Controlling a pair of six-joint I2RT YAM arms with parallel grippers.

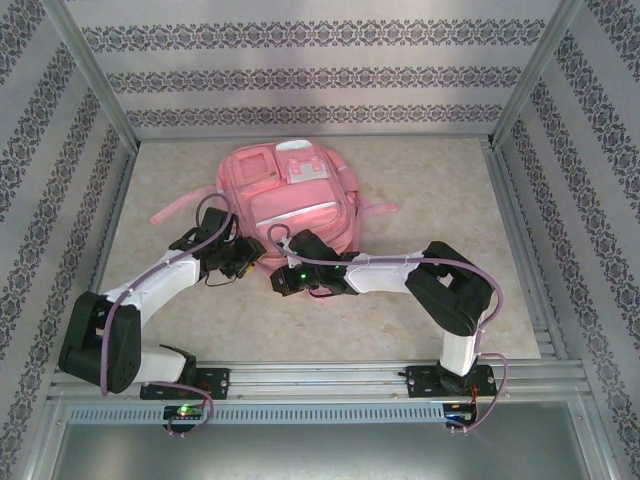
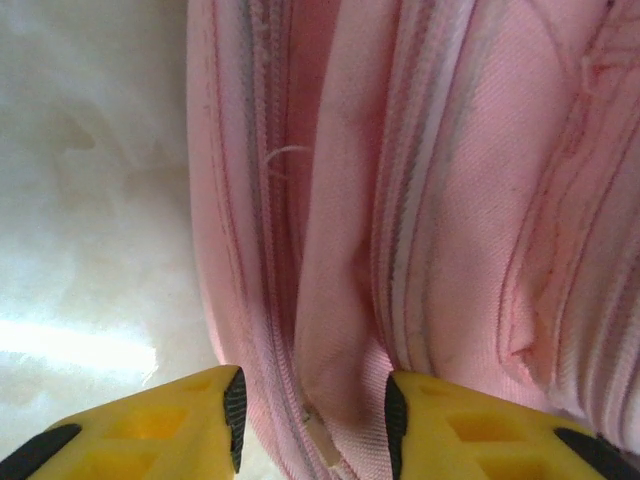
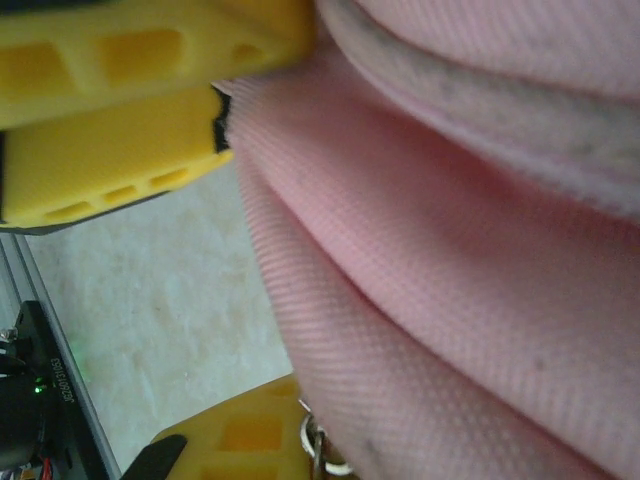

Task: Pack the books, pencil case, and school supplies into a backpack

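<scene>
**Reader:** Where is the bag, and where are the arms?

**Describer:** Seen from above, a pink backpack [image 1: 300, 205] lies flat on a pale table [image 1: 430, 180]. It sits toward 12 o'clock from the table's middle, with its front pockets facing up. Both arms reach in from the near edge. The left gripper [image 1: 232, 262] is at the bag's 7 o'clock corner. The right gripper [image 1: 290, 278] is at its 6 o'clock edge, and the two are near each other.

**Reader:** What are the jaws doing?

**Describer:** In the left wrist view, two yellow fingers [image 2: 190, 430] stand partway apart at 6 o'clock. A raised fold of pink fabric [image 2: 335, 330] lies between them, and a zip line [image 2: 262, 200] runs up toward 12 o'clock just beside it. The fold does not touch both pads yet, so it is not pinched, only straddled. The right jaws are closed tight. In the right wrist view a small metal ring [image 3: 318, 452], likely a zip pull, sits against a yellow finger at 6 o'clock. Pink fabric bulges over it and hides what those jaws hold.

**Reader:** So which step is this?

**Describer:** Opening the bag, I judge. It looks zipped, so packing has not begun. The next move seems to call for one gripper to anchor the fabric firmly. The other would then draw the pull along the zip track, following its curve. Soft cloth will bunch and slip, so the anchoring pinch needs to be secure before any pulling.
</scene>
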